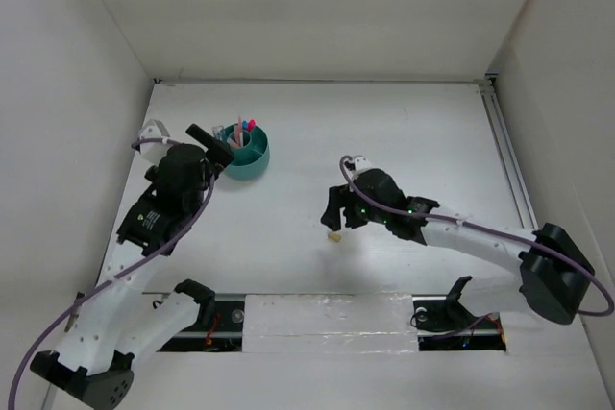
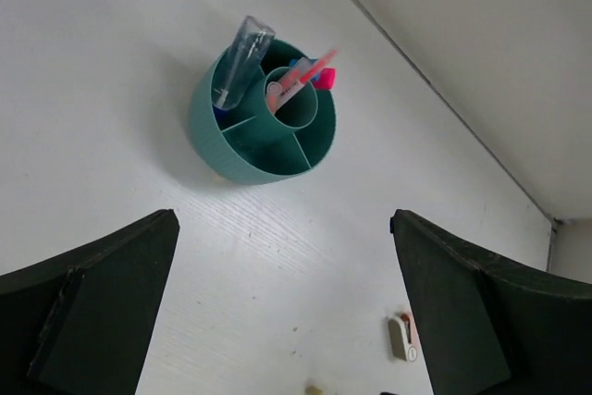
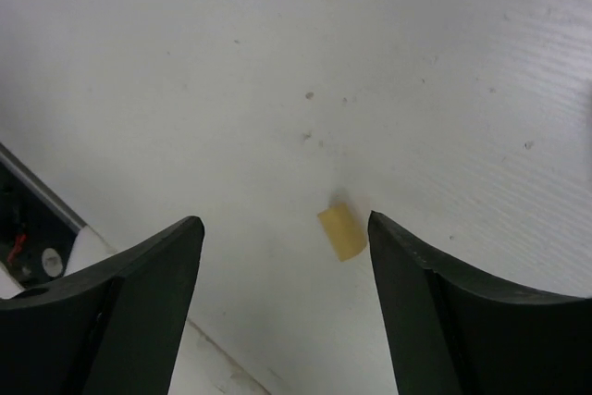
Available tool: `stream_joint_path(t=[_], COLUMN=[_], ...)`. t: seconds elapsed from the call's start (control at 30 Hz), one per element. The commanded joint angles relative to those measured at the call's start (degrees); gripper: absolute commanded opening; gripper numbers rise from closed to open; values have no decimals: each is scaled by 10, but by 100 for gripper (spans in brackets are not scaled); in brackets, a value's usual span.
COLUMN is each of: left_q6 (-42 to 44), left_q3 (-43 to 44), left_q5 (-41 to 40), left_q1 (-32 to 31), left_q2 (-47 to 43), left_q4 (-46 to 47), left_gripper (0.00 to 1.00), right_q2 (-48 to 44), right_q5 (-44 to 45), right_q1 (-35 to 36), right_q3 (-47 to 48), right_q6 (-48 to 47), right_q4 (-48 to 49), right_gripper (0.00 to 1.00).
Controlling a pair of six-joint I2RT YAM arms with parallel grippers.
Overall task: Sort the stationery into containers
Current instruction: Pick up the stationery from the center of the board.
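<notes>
Tan eraser [image 3: 341, 232] lies on the table [image 1: 404, 132], mid-scene, beneath your right gripper [image 3: 282, 224], which is spread and empty. Judged light and slightly soft; pinch across its short sides. Left gripper [image 2: 283, 219] is spread and empty, facing the teal cup [image 2: 250, 150] at far left.

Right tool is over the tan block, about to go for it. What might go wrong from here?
1. The tan block is tiny, lies flat, and sits nearer one finger of the open right tool; closing may shove or flick it rather than grip it.
2. The open left tool is close to the teal organiser, whose clear pen leans out past the rim; either arm moving there might knock it.
</notes>
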Motion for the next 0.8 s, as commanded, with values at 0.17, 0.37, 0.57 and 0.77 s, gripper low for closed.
stream_joint_path(t=[0.17, 0.37, 0.57, 0.77], left_q6=[142, 163, 170, 170], left_q3=[81, -18, -7, -18], left_q5=[-29, -9, 0, 7], left_q1=[4, 41, 48, 48], left_q2=[-1, -24, -11, -28], left_q4=[-78, -13, -15, -10], left_gripper=[100, 100, 100, 100], right_q2=[88, 112, 148, 174], right_q5=[42, 50, 55, 67], right_q1=[15, 27, 44, 50], right_q3=[7, 13, 13, 18], right_q6=[38, 32, 32, 32], right_q4=[-23, -28, -28, -46], right_gripper=[72, 69, 64, 46])
